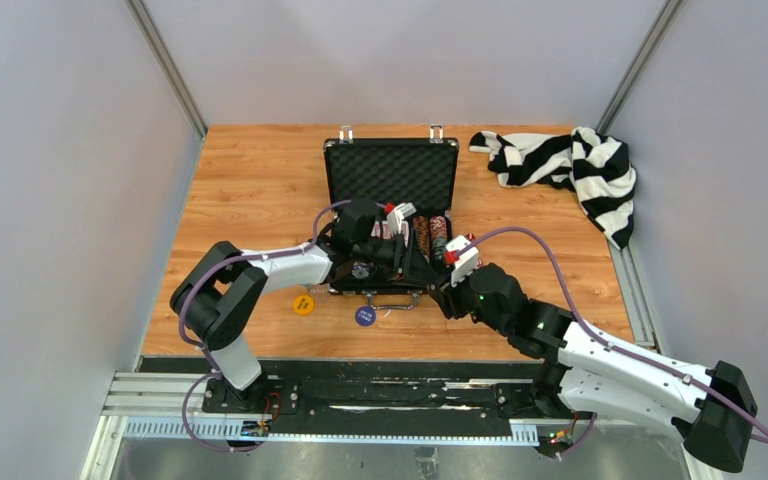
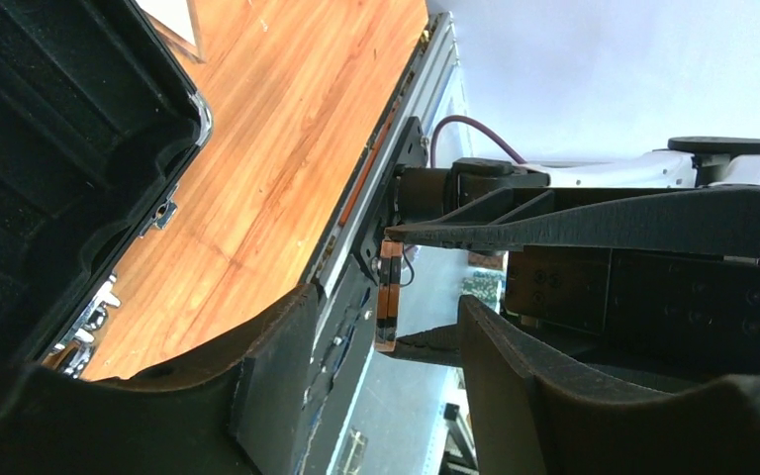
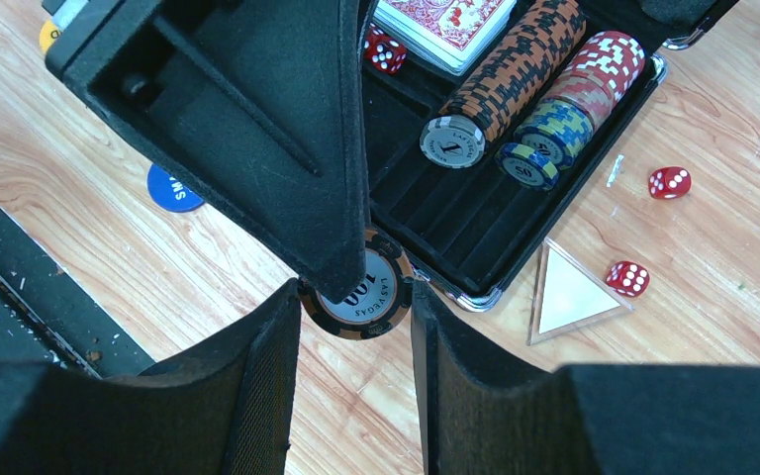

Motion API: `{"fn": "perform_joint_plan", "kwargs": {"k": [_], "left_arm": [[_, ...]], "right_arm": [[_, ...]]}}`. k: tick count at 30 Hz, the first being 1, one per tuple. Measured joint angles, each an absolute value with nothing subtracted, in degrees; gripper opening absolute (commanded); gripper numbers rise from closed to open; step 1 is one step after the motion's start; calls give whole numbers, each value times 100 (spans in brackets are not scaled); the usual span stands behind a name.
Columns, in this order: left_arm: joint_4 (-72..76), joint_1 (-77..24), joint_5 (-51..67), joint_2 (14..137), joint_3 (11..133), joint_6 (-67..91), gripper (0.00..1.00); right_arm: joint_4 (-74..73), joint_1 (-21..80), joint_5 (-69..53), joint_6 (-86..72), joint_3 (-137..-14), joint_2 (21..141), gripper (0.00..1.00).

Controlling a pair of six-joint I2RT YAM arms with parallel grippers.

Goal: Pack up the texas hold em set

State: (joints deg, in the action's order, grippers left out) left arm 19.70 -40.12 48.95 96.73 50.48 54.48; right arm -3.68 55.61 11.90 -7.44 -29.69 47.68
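Right jaws are clenched on a "100" poker chip (image 3: 368, 303), possibly a thin stack, hard to tell. They pinch it by the rim, so both flat faces are free. That looks deliberate: the left jaws are spread wide and sit astride those faces, with one left finger (image 3: 257, 148) crossing in front of the chip's top edge. In the left wrist view the chip shows edge-on in the middle of the gap, and as far as I can tell it touches neither side. It reads like a mid-air hand-off, a rim grip giving way to a face grip.

Just beyond the right jaws is the front corner of the open briefcase (image 1: 390, 172), lid propped upright at the back. Deeper in, rows of chips (image 3: 515, 69) lie on edge in the foam. The bare grooves (image 3: 455, 213) nearest the jaws are presumably where this one belongs, since a face grip would let it go in on edge. A card deck (image 3: 445, 20) and one red die (image 3: 384, 54) are already inside.

On the tabletop (image 3: 732, 119), two red dice (image 3: 669, 181) lie to one side of the right jaws, with a clear triangular piece (image 3: 569, 297) near the case corner. To the other side sit a blue button (image 3: 173, 188) and a yellow button (image 1: 303, 303). Plenty left to pack. The risk is the right jaws releasing before the left jaws close.
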Motion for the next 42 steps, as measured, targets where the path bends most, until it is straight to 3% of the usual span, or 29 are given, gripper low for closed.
{"fn": "perform_joint_plan", "kwargs": {"k": [7, 14, 16, 18, 21, 32, 39, 42], "left_arm": [[1970, -4049, 4987, 9673, 5048, 5400, 51], [1970, -4104, 5087, 9682, 5052, 5323, 35], [1970, -4104, 5087, 9692, 5054, 5301, 26], [1968, -4104, 5087, 9695, 5054, 5260, 10], [1944, -4093, 5061, 9701, 5057, 5179, 1], [1778, -3970, 5109, 9701, 5153, 4191, 0], [56, -3507, 4359, 9926, 6475, 1809, 7], [-454, -3507, 4121, 9981, 6788, 727, 14]], "right_arm": [[-366, 5561, 1164, -744, -2971, 4764, 30], [-366, 5561, 1151, -744, -2971, 4772, 29], [-355, 5561, 1151, -744, -2971, 4781, 29], [-342, 5561, 1151, -744, -2971, 4799, 29], [-316, 5561, 1151, -746, -2974, 4805, 29], [-283, 5561, 1149, -779, -2932, 4731, 42], [-292, 5561, 1188, -829, -2432, 3701, 43], [-353, 5561, 1278, -834, -2248, 3483, 43]]}}
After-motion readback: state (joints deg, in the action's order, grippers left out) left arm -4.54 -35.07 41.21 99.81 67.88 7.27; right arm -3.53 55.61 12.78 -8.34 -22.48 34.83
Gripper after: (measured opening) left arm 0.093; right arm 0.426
